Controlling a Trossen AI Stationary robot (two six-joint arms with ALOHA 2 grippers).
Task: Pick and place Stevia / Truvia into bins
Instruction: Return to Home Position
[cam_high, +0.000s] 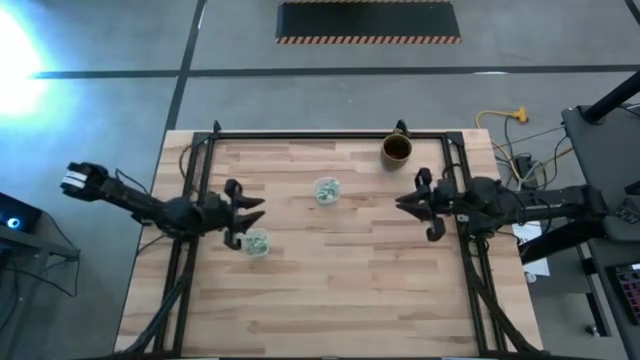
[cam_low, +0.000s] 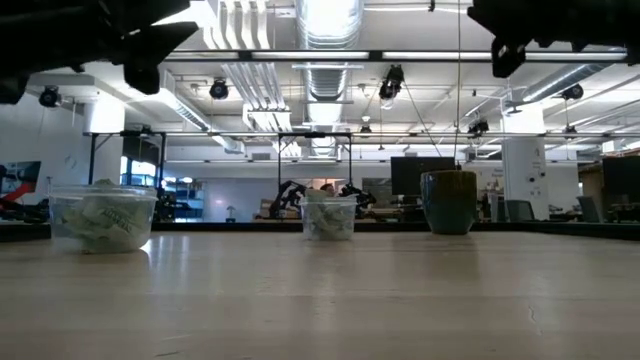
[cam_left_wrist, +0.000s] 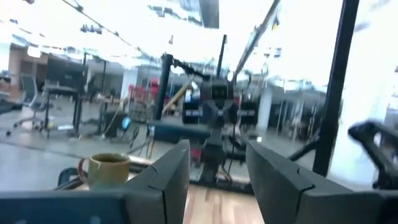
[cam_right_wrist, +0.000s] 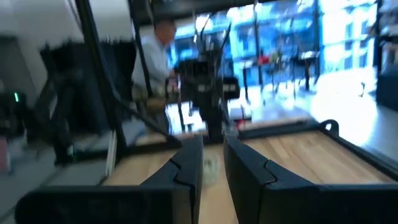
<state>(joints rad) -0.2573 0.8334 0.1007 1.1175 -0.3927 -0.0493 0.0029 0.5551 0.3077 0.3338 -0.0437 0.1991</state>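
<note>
Sachets (cam_low: 103, 222) fill the 9 o'clock cup (cam_high: 256, 243), just beside the left gripper (cam_high: 252, 210), and the 12 o'clock cup (cam_high: 326, 189). Both grippers are empty and parted (right gripper (cam_high: 404, 204) narrower). Light, limp paper: pinch an edge.

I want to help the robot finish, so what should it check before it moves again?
1. Left fingers empty: ok, open with nothing between.
2. Right fingers empty: ok, open with nothing between.
3. Sachets inside cups: ok, the left cup and middle cup both hold some.
4. No loose sachets on the table: ok, none seen.
5. Cups upright: ok.
6. Mug apart from both arms: ok.
</note>
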